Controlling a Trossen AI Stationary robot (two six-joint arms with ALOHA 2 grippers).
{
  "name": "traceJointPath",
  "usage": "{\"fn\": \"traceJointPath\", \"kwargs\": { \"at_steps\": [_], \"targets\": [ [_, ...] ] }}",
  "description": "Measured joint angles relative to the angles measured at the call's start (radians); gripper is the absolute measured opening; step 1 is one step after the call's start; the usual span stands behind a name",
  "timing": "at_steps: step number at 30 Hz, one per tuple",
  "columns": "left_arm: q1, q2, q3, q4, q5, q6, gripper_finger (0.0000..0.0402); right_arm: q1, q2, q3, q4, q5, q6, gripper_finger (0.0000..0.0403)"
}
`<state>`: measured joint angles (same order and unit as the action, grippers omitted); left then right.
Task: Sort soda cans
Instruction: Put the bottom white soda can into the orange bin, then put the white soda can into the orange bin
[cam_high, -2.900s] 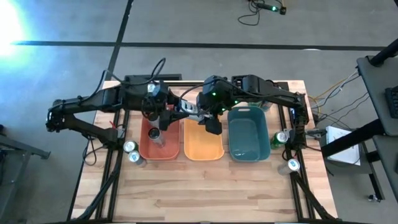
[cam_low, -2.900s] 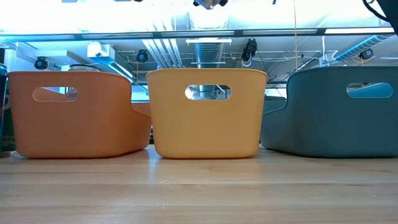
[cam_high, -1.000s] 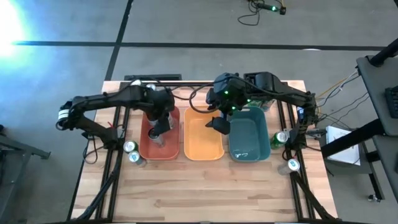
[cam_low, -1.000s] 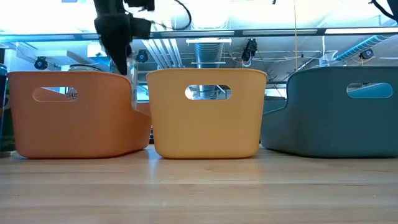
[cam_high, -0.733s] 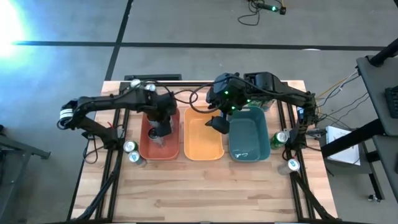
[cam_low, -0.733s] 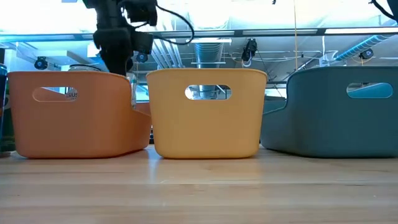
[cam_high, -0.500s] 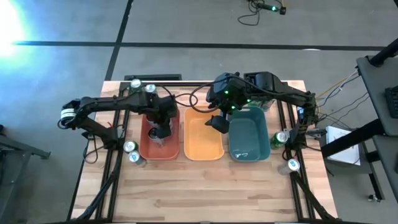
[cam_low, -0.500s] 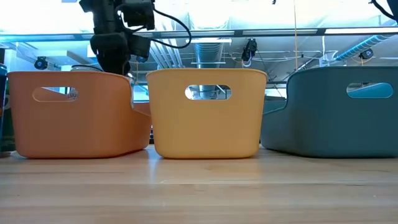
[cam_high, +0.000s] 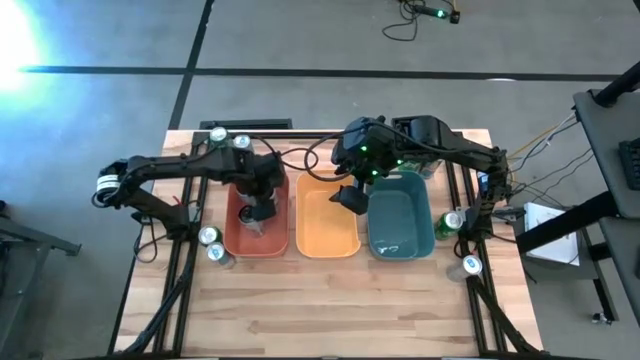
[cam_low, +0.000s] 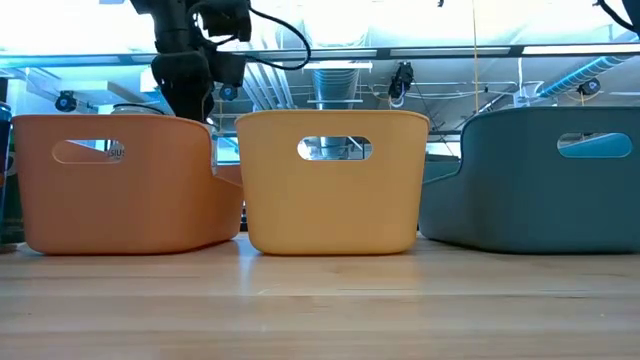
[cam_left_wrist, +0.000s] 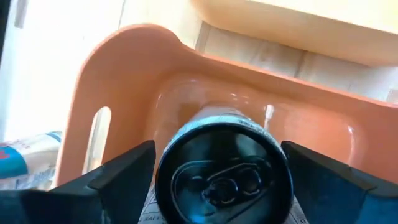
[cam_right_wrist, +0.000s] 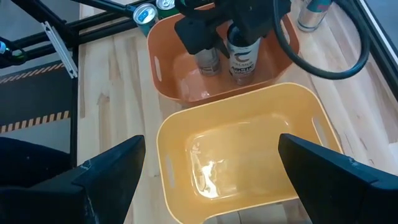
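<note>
Since half a second ago the left arm has hardly shifted; over the last three seconds it swung from the worktop's middle to the red bin (cam_high: 235, 235), and the right arm moved from over the orange bin (cam_high: 327, 242) toward the teal bin (cam_high: 412, 240).

The left gripper (cam_high: 258, 211) is closed around a dark can (cam_right_wrist: 244, 57), held upright inside the red bin; its black top fills the left wrist view (cam_left_wrist: 222, 171) between the two fingers. A second can (cam_right_wrist: 207, 60) stands just beside it in the same bin, partly hidden by the gripper.

The right gripper (cam_high: 352, 199) hangs over the seam between the orange and teal bins with its fingers (cam_right_wrist: 109, 171) spread wide and nothing between them. Below it the orange bin shows a bare glossy floor. The teal bin's contents cannot be made out.

On the worktop, two cans (cam_high: 208, 236) stand together just left of the red bin, two more (cam_high: 218, 134) near its far corner. A green can (cam_high: 450, 221) sits just right of the teal bin, another can (cam_high: 470, 265) nearer the front edge.
</note>
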<state>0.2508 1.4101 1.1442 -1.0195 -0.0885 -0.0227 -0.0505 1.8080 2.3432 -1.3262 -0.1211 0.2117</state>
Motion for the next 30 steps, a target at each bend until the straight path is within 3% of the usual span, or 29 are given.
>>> {"fn": "traceJointPath", "kwargs": {
  "at_steps": [5,10,14,21,30],
  "targets": [
    [0.000,-0.001,0.067,-0.089,0.001,0.006,0.0325,0.000,-0.003,0.000,-0.002,0.036,-0.001,0.0364],
    [0.000,-0.004,0.182,-0.215,0.009,0.006,0.0325,-0.028,-0.026,0.002,-0.071,0.247,0.091,0.0364],
    [-0.001,-0.023,0.262,-0.230,0.055,0.001,0.0326,-0.110,-0.037,0.002,-0.240,0.368,0.275,0.0364],
    [-0.007,-0.109,0.313,-0.087,0.135,-0.014,0.0326,-0.266,-0.106,-0.105,-0.242,0.412,0.405,0.0364],
    [-0.010,-0.329,0.165,0.154,0.206,-0.049,0.0326,-0.485,-0.228,-0.415,-0.245,0.486,0.528,0.0364]
  ]
}}
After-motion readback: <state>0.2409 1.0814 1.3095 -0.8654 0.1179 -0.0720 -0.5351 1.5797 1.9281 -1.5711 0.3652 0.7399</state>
